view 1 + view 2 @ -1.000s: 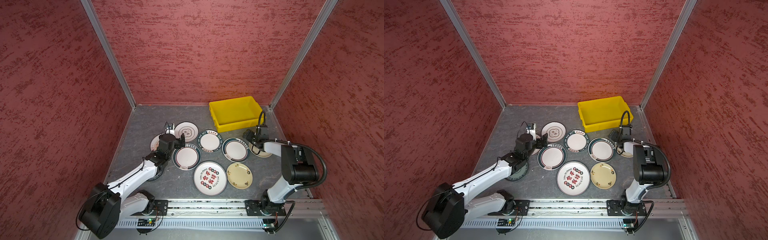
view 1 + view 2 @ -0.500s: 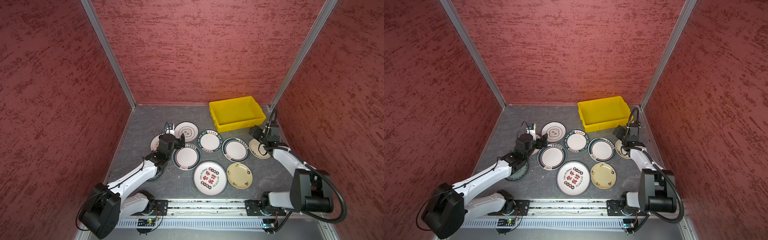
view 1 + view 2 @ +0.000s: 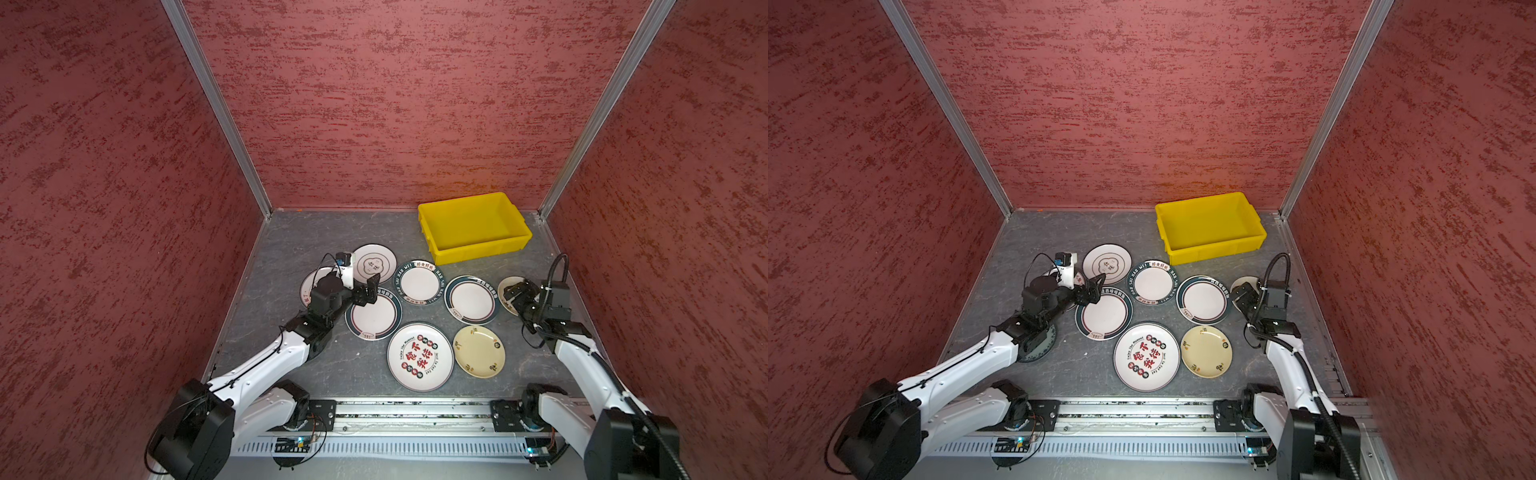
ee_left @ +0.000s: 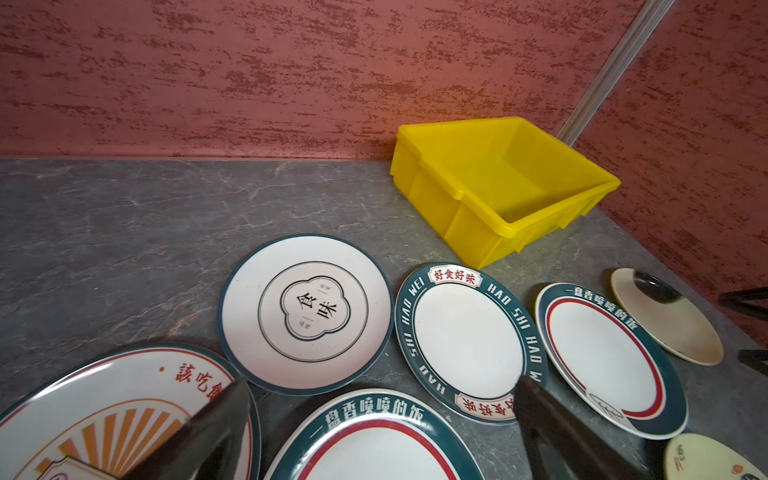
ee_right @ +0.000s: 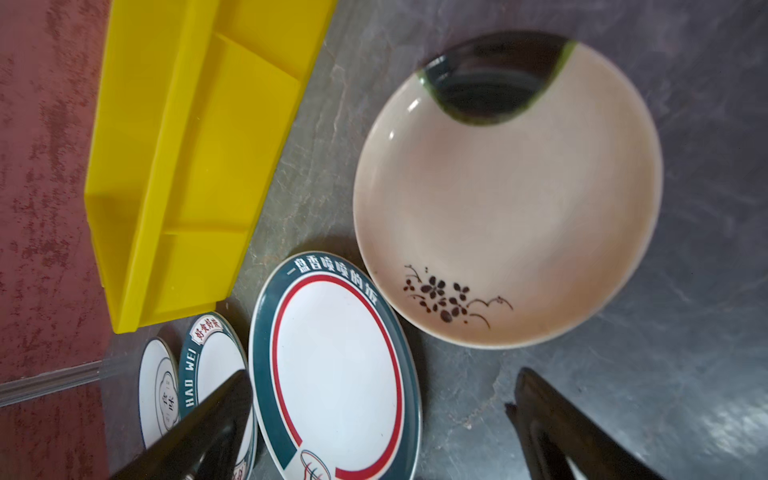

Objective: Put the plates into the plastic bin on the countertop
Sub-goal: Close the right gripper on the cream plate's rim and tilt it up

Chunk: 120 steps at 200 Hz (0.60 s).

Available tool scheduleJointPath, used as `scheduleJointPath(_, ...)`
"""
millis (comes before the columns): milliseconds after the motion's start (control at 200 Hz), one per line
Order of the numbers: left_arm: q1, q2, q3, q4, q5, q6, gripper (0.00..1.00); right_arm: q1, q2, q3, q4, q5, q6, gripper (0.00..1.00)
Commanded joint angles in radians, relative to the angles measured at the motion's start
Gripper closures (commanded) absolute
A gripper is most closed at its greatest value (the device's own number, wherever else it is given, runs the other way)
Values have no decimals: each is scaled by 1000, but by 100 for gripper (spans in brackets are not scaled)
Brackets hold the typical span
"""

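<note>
Several plates lie flat on the dark grey countertop (image 3: 316, 232). My left gripper (image 3: 368, 291) hovers open over the far rim of a green-rimmed plate (image 4: 374, 440), next to a white emblem plate (image 4: 305, 311) and an orange-printed plate (image 4: 104, 415). My right gripper (image 3: 515, 293) is open and empty, low over a cream flower-painted plate (image 5: 507, 195) and beside another green-rimmed plate (image 5: 332, 365). The yellow plastic bin (image 3: 473, 226) stands empty at the back right.
More plates lie in both top views: a HAO WEI plate (image 3: 419, 282), a large red-print plate (image 3: 419, 356) and a cream-yellow plate (image 3: 478, 351). A dark patterned plate (image 3: 1042, 345) shows under my left arm. Red walls enclose three sides; a metal rail (image 3: 415, 415) runs along the front.
My right arm has swung its elbow out to the right and down, while its gripper stayed near the cream plate. The left arm has moved only slightly. No plate has shifted.
</note>
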Motion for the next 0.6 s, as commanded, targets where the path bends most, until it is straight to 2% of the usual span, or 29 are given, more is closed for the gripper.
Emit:
scheduleJointPath(0,-5,14,14,38,67,4,1,-8,9,-65,49,-75,79,1)
scheduleJointPath(220,-5,13,11,40,50,-1,1,-15,-33,-103,50,1,114,1)
scheduleJointPath(431,-5,21,17,29,26,-12,1,-68,79,-140,102,-86,232,7)
scheduleJointPath(596,-5,15,19,20,15,-10,0,-104,146,-171,179,-80,276,11)
